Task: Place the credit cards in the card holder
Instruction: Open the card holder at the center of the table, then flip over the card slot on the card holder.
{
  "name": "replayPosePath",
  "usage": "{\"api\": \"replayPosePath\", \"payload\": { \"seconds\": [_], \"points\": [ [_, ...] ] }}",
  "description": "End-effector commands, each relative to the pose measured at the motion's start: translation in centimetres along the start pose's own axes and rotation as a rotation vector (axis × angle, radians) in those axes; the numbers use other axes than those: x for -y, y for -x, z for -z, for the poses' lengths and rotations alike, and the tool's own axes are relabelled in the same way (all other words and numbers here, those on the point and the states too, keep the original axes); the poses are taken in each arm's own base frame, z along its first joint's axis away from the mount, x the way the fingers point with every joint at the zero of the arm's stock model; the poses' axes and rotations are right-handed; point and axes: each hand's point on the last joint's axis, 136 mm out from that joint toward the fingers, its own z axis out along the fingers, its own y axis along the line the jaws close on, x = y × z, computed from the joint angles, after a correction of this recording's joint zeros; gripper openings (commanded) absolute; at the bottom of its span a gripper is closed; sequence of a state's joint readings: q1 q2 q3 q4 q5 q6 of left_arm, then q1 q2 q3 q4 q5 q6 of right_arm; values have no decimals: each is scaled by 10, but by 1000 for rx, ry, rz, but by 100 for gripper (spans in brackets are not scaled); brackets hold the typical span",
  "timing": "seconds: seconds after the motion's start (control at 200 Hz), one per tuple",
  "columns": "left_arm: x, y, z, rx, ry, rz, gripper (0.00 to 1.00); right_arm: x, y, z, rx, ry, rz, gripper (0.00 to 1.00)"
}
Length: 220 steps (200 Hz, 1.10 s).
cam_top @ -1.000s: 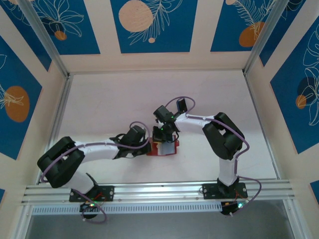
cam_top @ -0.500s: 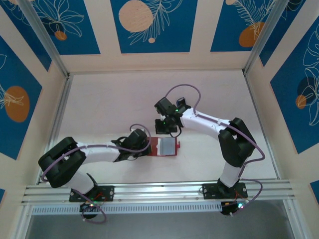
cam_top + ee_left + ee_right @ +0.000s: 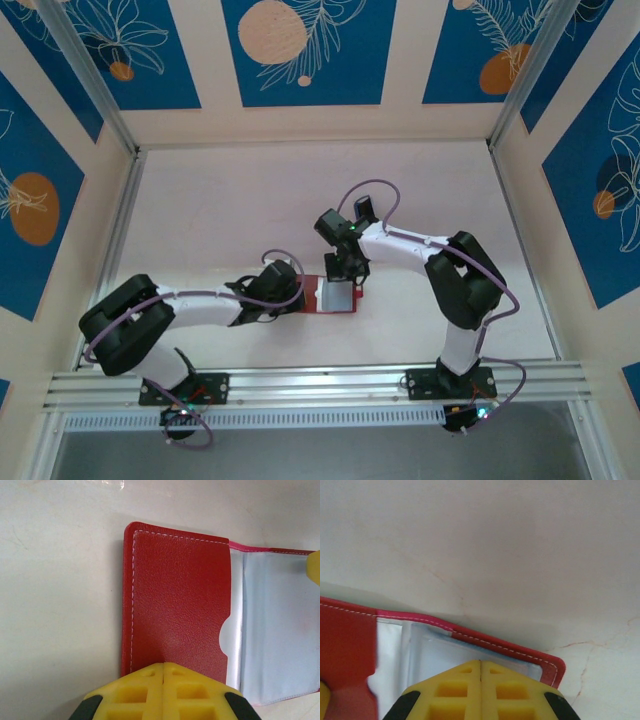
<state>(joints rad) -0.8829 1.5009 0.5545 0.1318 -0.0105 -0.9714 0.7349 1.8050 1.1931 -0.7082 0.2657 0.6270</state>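
Observation:
The red card holder [image 3: 334,297] lies open on the table between the two arms. In the left wrist view its red flap [image 3: 180,600] is on the left and its pale clear pockets [image 3: 280,630] on the right. My left gripper [image 3: 163,666] is shut, its yellow tips resting on the near edge of the red flap. My right gripper [image 3: 480,662] is also shut, its tips on the clear pocket side of the card holder [image 3: 470,647] near the red stitched edge. From above, the left gripper [image 3: 303,295] and right gripper [image 3: 346,281] meet at the holder. The credit cards are hidden.
The white tabletop [image 3: 240,210] spreads behind and beside the holder, bounded by metal rails [image 3: 320,382] at the near edge and patterned walls around. Fine cracks mark the surface [image 3: 580,645] just beyond the holder's corner.
The right gripper lifted away toward the back half a second ago, then came back down onto the holder's pocket side. The left gripper stayed on the flap.

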Motion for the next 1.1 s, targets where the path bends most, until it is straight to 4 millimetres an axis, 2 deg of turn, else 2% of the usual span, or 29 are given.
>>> {"api": "replayPosePath", "payload": {
  "seconds": [0.0,0.31,0.485,0.705,1.095],
  "points": [
    [-24,-25,-8,-73,86,3,0,16,-9,-7,-30,-58,-7,5],
    [-23,-25,-10,-75,86,3,0,25,-14,-10,-37,-84,-30,3],
    [-21,-26,-11,-80,86,-4,0,22,-19,-18,-58,-73,-29,3],
    [-16,-25,-12,-84,86,-17,0,4,-28,-29,-106,21,-28,3],
    [-9,-22,-11,-77,79,-38,0,-37,-28,-20,-127,273,-35,4]
  ]
}}
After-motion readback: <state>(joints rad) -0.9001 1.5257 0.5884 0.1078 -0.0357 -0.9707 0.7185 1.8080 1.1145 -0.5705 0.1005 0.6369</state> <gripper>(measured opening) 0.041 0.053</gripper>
